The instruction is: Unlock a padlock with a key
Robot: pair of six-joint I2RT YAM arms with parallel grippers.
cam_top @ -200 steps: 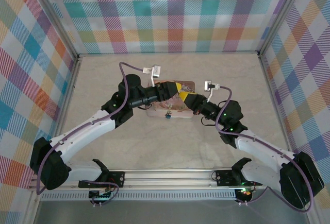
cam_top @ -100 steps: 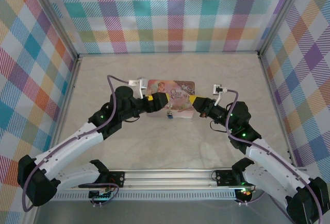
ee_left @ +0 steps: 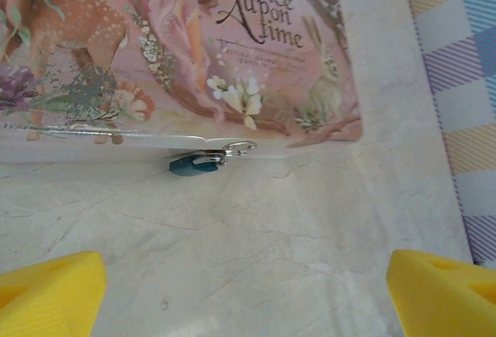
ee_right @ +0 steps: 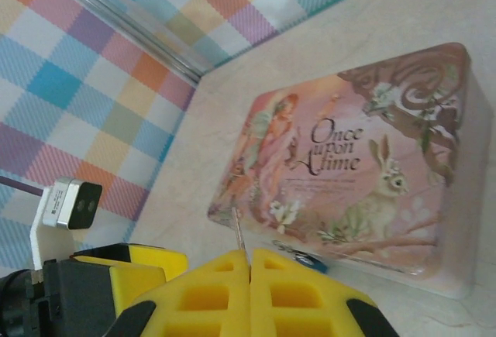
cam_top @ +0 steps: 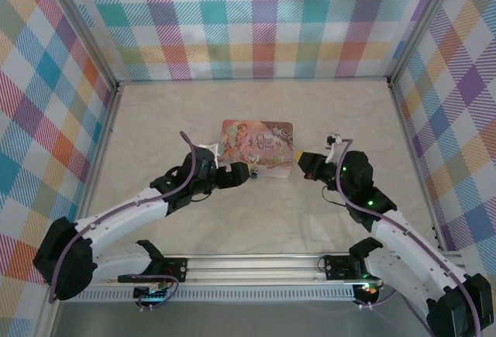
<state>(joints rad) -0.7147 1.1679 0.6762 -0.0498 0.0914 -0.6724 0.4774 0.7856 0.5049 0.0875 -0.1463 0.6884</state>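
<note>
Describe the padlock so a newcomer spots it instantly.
Find the pink storybook tin mid-table. At the middle of its near side sits the padlock. It is small and dark blue with a silver shackle, unlike the pastel tin.

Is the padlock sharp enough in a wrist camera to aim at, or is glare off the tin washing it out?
Left wrist: padlock fairly sharp, a glare strip on the tin edge just above it, open left gripper tips blurred. Right wrist: lettering crisp, padlock half hidden behind the soft-focus right gripper, shut on the key. Top external: even light, padlock tiny.
</note>
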